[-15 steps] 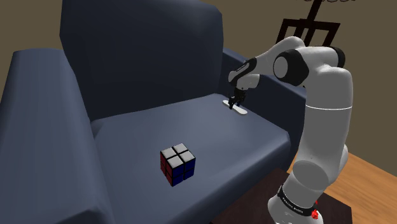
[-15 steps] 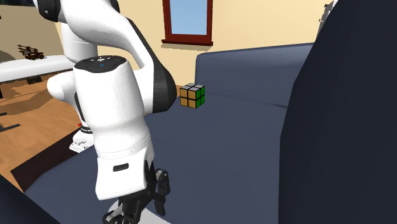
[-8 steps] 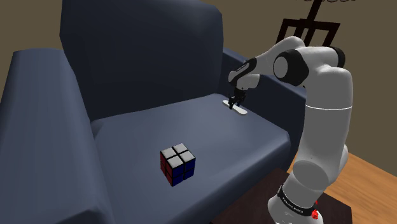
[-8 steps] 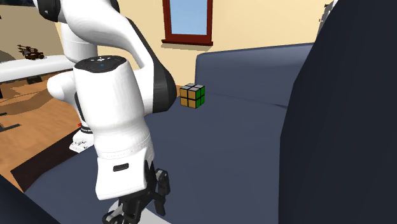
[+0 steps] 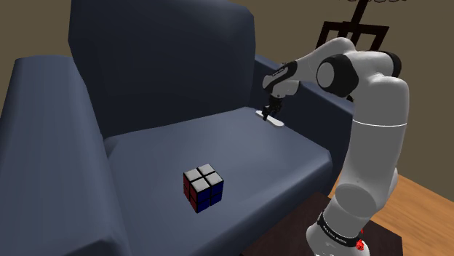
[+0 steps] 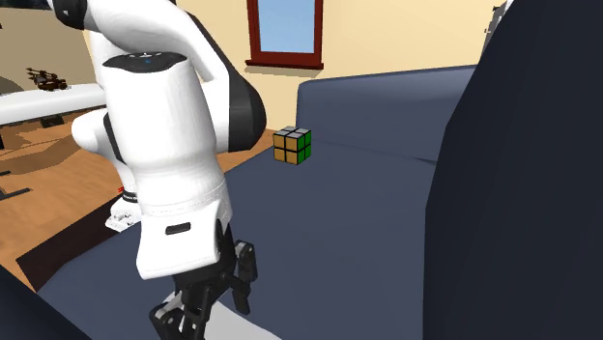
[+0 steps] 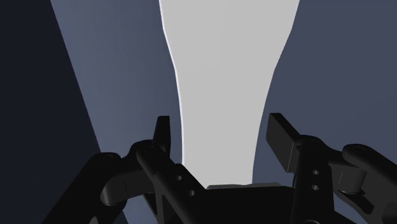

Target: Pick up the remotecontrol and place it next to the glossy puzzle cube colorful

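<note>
I had the hand (image 5: 270,111) down over the white remote (image 7: 222,95) at its narrow waist, the easiest part to grip, at the sofa seat's (image 5: 247,156) far end. The puzzle cube (image 5: 203,188) sat well apart, with bare cushion beside it.

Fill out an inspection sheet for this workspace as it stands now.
Surface: dark blue sofa seat cushion, carrying both job items.
Job's things: flat white remote control at the shoulder view's right end of the seat; colourful glossy puzzle cube toward the seat's front, well apart from the remote.
Clutter: nothing seen.
Grippers: black gripper down at the remote's narrow waist; grip cannot be judged.
Cables: nothing seen.
Surroundings: wooden floor; red-framed window in a yellow wall.
</note>
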`<state>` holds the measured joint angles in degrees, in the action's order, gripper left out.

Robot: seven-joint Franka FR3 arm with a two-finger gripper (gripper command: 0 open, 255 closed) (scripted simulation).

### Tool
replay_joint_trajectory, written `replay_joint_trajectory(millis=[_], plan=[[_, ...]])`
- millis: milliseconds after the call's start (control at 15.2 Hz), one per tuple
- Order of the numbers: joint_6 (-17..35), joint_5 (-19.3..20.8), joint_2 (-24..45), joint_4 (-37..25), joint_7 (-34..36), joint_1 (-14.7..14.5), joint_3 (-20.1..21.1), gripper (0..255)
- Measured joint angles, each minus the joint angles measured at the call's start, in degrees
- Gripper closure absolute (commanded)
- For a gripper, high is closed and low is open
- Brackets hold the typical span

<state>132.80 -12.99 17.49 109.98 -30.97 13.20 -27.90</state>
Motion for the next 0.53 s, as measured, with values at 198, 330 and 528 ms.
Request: replay_joint_trajectory(millis=[198, 330, 528], plan=[[-1.8, 1.03, -1.39, -0.61, 0.71, -0.36, -0.41, 255], [-3.07, 1.53, -2.05, -1.3, 0.98, -0.43, -0.63, 255], [-5.28, 2.32, -3.01, -2.69, 1.52, -0.58, -0.93, 255]])
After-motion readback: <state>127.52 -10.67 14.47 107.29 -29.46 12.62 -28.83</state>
